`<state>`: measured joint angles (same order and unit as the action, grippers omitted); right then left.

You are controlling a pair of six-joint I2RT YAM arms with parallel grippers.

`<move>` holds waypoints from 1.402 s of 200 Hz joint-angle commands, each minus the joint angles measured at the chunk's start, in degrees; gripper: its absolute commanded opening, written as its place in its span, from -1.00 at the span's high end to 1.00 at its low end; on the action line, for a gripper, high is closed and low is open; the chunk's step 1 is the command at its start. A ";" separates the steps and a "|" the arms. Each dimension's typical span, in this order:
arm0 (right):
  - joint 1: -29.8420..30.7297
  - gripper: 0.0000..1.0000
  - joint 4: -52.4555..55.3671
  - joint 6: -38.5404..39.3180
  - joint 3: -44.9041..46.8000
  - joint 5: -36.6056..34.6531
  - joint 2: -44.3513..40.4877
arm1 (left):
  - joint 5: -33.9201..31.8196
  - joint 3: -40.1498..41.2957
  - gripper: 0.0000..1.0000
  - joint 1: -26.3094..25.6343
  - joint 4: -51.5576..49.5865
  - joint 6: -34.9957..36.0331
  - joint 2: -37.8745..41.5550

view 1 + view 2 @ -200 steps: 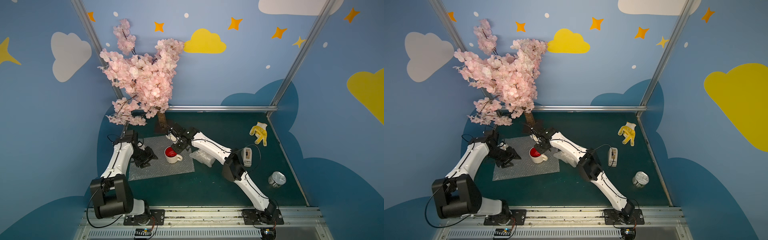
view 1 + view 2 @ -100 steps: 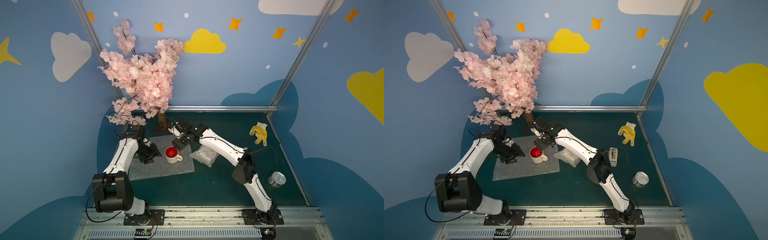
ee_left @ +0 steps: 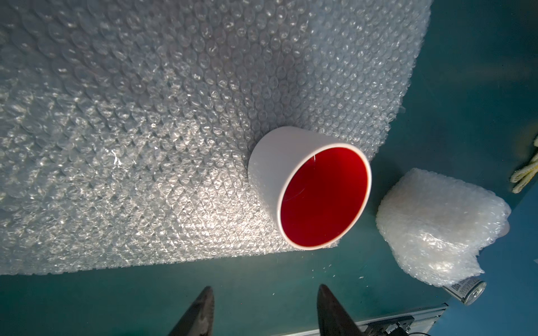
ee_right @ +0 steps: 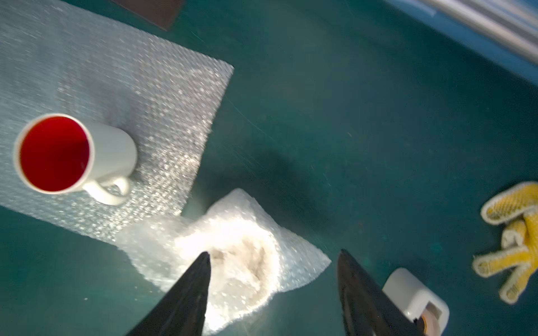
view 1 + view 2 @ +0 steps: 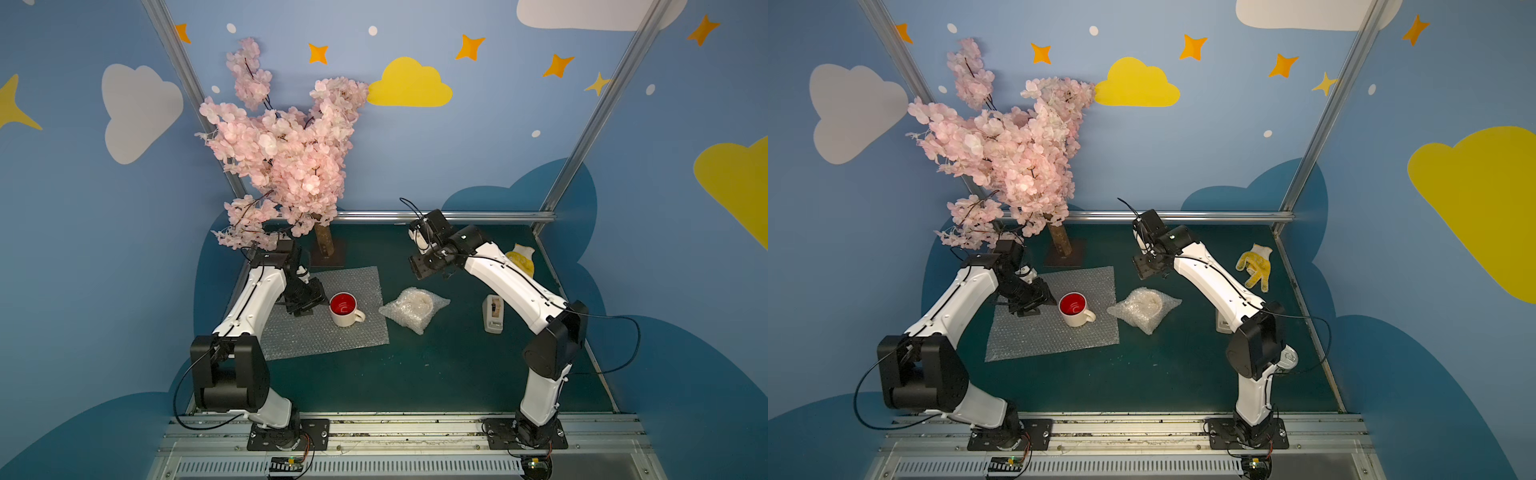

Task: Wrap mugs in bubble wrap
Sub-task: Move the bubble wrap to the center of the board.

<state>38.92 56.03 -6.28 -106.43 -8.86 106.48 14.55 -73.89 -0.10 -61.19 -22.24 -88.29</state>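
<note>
The mug [image 5: 343, 308] is set upright on the flat sheet [image 5: 332, 332], just beside the left gripper [image 5: 305, 299], on that gripper's right; the gripper itself is held low over the same sheet. The bundle [image 5: 413, 307] is laid on the table [image 5: 436, 374] off the sheet's right edge, beyond the mug from the left gripper and below the raised right gripper [image 5: 428, 266], slightly nearer the arm bases. The dispenser [image 5: 493, 313] and the glove [image 5: 1255, 264] are placed to the right of the right gripper, well apart from the mug. The tree [image 5: 324, 245] is stood behind the left gripper.
</note>
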 commanded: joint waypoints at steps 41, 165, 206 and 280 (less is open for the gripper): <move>-4.52 0.11 -2.15 -2.07 11.21 6.21 -3.98 | -0.76 -1.96 -0.13 -1.74 -1.45 0.63 -0.76; -5.28 0.24 -3.29 0.38 14.72 14.37 0.64 | -0.45 -2.67 -0.12 -2.58 -1.44 0.53 -1.45; -5.20 0.32 -4.43 0.19 15.03 12.48 2.13 | -0.51 -2.49 -0.11 -2.78 -1.47 0.60 -1.38; -4.92 0.42 -5.84 -0.19 15.88 10.71 3.74 | -0.67 -2.32 -0.11 -2.87 -1.50 0.76 -1.08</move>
<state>33.85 50.76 -6.22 -91.46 2.85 109.36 14.11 -75.13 -2.76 -61.45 -22.22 -89.27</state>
